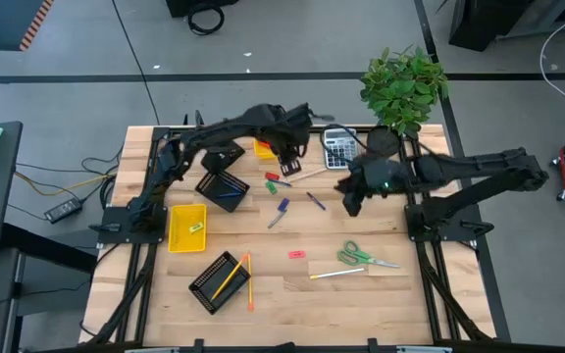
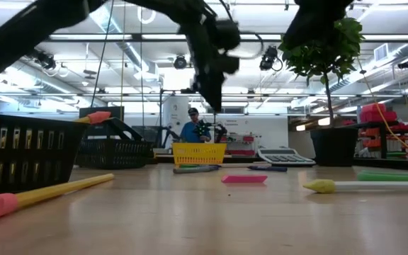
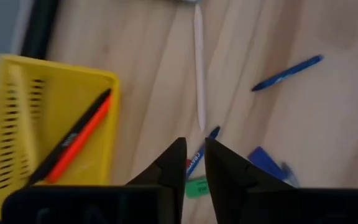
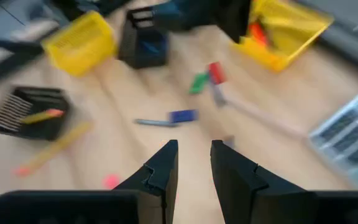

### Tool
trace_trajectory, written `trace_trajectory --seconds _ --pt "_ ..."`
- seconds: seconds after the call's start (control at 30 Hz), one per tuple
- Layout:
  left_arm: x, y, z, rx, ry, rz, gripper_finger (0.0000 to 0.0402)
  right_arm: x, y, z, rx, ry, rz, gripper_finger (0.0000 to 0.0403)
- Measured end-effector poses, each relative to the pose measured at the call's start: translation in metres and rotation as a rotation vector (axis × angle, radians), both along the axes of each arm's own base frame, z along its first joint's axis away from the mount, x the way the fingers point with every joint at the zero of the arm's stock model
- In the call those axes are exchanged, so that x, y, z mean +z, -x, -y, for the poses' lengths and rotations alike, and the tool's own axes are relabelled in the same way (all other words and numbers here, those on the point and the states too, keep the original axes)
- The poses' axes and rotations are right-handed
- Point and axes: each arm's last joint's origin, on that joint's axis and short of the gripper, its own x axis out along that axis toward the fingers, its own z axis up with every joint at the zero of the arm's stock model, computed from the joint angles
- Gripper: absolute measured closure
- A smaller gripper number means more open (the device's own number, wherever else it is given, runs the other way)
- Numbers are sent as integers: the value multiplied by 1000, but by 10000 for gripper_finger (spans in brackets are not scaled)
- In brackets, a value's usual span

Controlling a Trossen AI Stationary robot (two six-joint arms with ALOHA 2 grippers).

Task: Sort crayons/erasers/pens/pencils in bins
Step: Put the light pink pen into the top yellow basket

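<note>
My left gripper [image 1: 290,165] [image 3: 194,155] hangs above the table beside the far yellow bin [image 1: 265,149] [image 3: 17,124], which holds a black and a red pen [image 3: 73,140]. Its fingers are nearly together with nothing between them. Below it lie green and red erasers [image 1: 273,179], a blue pen [image 3: 288,71] and a white stick [image 3: 199,68]. My right gripper [image 1: 351,203] [image 4: 194,158] hovers right of the blue pen [image 1: 316,200], fingers close together and empty. A purple crayon [image 1: 283,206] lies mid-table. A black mesh bin [image 1: 222,186] holds blue crayons; another [image 1: 217,279] holds a pencil.
A second yellow bin [image 1: 186,226] holds an eraser at the left. A calculator [image 1: 338,147] and a potted plant [image 1: 405,88] stand at the far right. Green scissors [image 1: 361,257], a pink eraser [image 1: 296,254], a yellow pencil [image 1: 336,274] and an orange pencil [image 1: 249,284] lie nearer.
</note>
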Motion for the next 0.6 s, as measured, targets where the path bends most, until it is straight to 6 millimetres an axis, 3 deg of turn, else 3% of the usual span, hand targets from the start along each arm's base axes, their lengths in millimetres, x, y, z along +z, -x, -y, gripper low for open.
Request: trace_trajectory --seconds 0.13,0.23,0.43,0.6 --pt "49 24 6 1 -18 97 358 5 -16 21 120 119 -124 302" --pt "83 46 16 9 -33 160 375 -4 -31 39 234 141 -175 302" --pt "116 94 38 63 -32 205 395 -42 -54 84 387 85 -292 302" --pt "131 158 63 113 -74 218 381 -73 -66 117 409 52 -364 302"
